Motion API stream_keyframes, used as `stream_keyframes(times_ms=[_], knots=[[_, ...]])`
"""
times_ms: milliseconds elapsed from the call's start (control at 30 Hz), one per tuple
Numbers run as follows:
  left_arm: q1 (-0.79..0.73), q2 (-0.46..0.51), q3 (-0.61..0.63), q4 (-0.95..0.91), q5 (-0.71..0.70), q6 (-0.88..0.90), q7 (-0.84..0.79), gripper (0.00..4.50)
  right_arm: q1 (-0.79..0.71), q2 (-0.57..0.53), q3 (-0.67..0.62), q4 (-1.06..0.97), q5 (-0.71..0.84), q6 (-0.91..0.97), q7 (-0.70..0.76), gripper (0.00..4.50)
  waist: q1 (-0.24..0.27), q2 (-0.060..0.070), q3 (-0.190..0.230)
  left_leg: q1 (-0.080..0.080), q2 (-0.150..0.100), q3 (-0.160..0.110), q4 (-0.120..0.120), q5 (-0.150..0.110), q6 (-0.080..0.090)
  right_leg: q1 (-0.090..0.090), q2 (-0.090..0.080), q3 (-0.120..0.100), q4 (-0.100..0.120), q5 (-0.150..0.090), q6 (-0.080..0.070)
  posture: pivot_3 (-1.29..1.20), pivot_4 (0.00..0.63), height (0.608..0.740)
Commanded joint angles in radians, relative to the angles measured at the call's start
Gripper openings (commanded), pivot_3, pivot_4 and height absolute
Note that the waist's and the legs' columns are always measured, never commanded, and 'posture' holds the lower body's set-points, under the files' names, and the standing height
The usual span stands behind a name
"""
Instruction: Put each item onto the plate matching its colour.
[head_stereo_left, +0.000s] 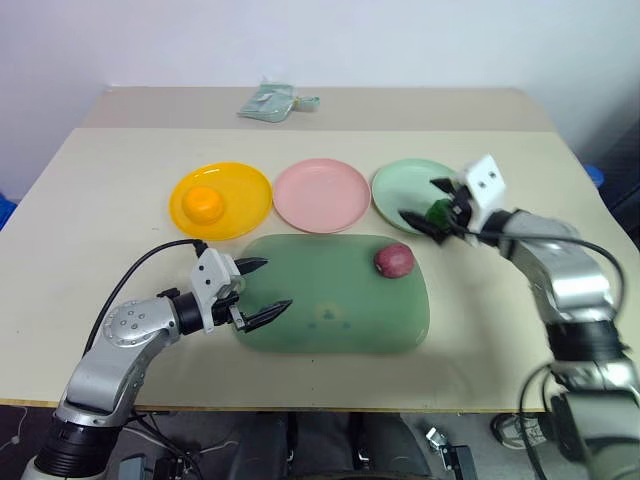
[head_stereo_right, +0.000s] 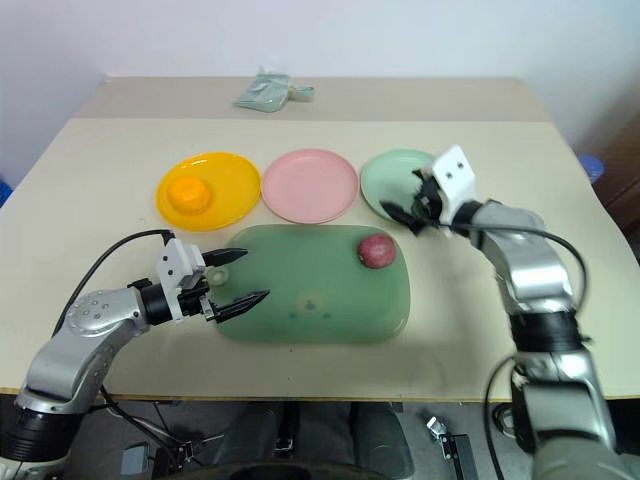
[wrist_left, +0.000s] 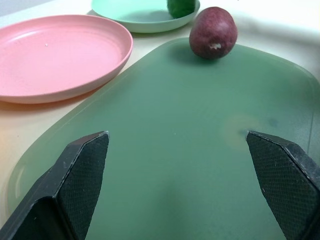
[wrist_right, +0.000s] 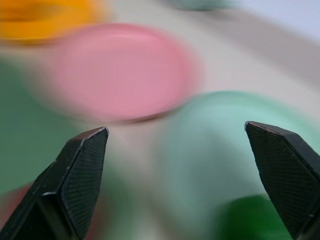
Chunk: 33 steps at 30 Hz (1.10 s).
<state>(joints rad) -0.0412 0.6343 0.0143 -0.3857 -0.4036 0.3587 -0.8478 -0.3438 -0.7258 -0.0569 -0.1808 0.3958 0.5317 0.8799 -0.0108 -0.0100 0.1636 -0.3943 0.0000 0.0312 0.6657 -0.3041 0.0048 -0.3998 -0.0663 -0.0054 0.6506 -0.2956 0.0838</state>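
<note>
The orange item (head_stereo_left: 205, 203) lies on the yellow-orange plate (head_stereo_left: 245, 190). The pink plate (head_stereo_left: 321, 195) holds nothing. On the mint green plate (head_stereo_left: 395, 185) rests the dark green item (head_stereo_left: 438, 211), and my right gripper (head_stereo_left: 425, 203) sweeps open above it, fingers wide apart in the right wrist view. The maroon item (head_stereo_left: 394, 260) sits on the far right corner of the large green tray (head_stereo_left: 330, 310). My left gripper (head_stereo_left: 262, 290) hovers open over the tray's left end with nothing between its fingers (wrist_left: 85, 165).
A crumpled pale green packet (head_stereo_left: 268, 103) lies at the back of the table. The three plates stand in a row just behind the tray. Bare tabletop (head_stereo_left: 90, 210) stretches to the left of the plates and to the right of the tray.
</note>
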Motion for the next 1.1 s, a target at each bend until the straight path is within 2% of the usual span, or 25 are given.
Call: stream_keyframes(times_ms=[33,200,467,567,633,667,700,867,967,1100], knots=[[-0.023,0.007,-0.002,-0.020,-0.012,0.001,-0.012,4.50,0.061,-0.029,0.024,-0.113,0.021,0.015,0.044,4.46,-0.008,0.000,0.000,0.002,0.000,0.000,0.000,0.000,0.000,0.002,0.000,0.000,0.000,0.000,0.000,0.00,0.150,0.739],[-0.049,-0.003,-0.019,-0.010,-0.007,0.005,-0.015,4.50,0.059,0.015,0.078,-0.051,-0.090,-0.035,-0.049,4.46,-0.005,0.001,-0.001,0.005,0.001,0.000,0.000,0.000,0.000,0.003,0.000,0.000,0.001,0.000,0.000,0.00,0.150,0.739],[-0.044,-0.003,-0.017,0.000,-0.001,-0.007,-0.017,4.50,0.017,0.065,0.109,0.019,-0.125,-0.047,-0.081,4.46,-0.001,0.001,0.000,0.003,0.000,0.000,0.000,0.000,-0.001,0.002,0.000,0.000,0.000,0.000,0.000,0.00,0.150,0.739],[-0.030,-0.003,-0.012,-0.002,0.002,-0.015,-0.013,4.50,0.002,0.075,0.110,0.026,-0.125,-0.044,-0.086,3.68,-0.002,0.001,0.000,0.003,0.000,0.000,0.000,0.000,-0.001,0.002,0.000,0.000,0.000,0.000,0.000,0.00,0.150,0.739],[-0.016,-0.002,-0.003,-0.003,0.002,-0.019,-0.009,4.50,-0.016,0.082,0.109,0.018,-0.131,-0.059,-0.092,2.76,-0.002,0.001,0.000,0.003,0.000,0.000,0.000,0.000,-0.001,0.002,0.000,0.000,0.000,0.000,0.000,0.00,0.150,0.739],[-0.007,0.001,0.004,-0.003,0.003,-0.022,-0.006,4.50,-0.029,0.088,0.109,0.011,-0.129,-0.062,-0.093,2.57,-0.002,0.001,0.000,0.003,0.000,0.000,0.000,0.000,-0.001,0.002,0.000,0.000,0.000,0.000,0.000,0.00,0.150,0.739],[0.004,0.003,0.018,0.000,0.005,-0.026,-0.001,4.50,-0.052,0.102,0.113,0.007,-0.126,-0.061,-0.098,2.57,-0.003,0.001,0.000,0.003,0.000,0.000,0.000,0.000,-0.001,0.002,0.000,0.000,0.000,0.000,0.000,0.00,0.150,0.739],[0.061,0.005,0.115,0.029,-0.005,-0.043,0.034,4.50,-0.239,0.261,0.150,0.115,-0.161,-0.065,-0.199,2.57,-0.009,0.001,0.000,0.003,0.001,0.000,0.000,0.001,-0.001,0.000,0.000,0.000,0.002,0.000,0.000,0.00,0.150,0.739],[0.079,-0.015,0.163,0.046,-0.015,-0.060,0.060,4.50,-0.351,0.369,0.175,0.271,-0.213,-0.081,-0.281,2.57,-0.008,0.001,0.000,0.003,0.001,0.000,0.000,0.001,-0.002,0.000,0.000,0.000,0.002,0.000,0.000,0.00,0.150,0.739],[0.093,-0.067,0.209,0.044,-0.021,-0.075,0.122,4.50,-0.474,0.490,0.209,0.560,-0.300,-0.189,-0.374,2.57,-0.003,0.001,-0.001,0.002,-0.001,0.000,0.000,0.001,-0.002,-0.001,-0.001,0.000,0.002,0.000,0.000,0.00,0.150,0.739]])
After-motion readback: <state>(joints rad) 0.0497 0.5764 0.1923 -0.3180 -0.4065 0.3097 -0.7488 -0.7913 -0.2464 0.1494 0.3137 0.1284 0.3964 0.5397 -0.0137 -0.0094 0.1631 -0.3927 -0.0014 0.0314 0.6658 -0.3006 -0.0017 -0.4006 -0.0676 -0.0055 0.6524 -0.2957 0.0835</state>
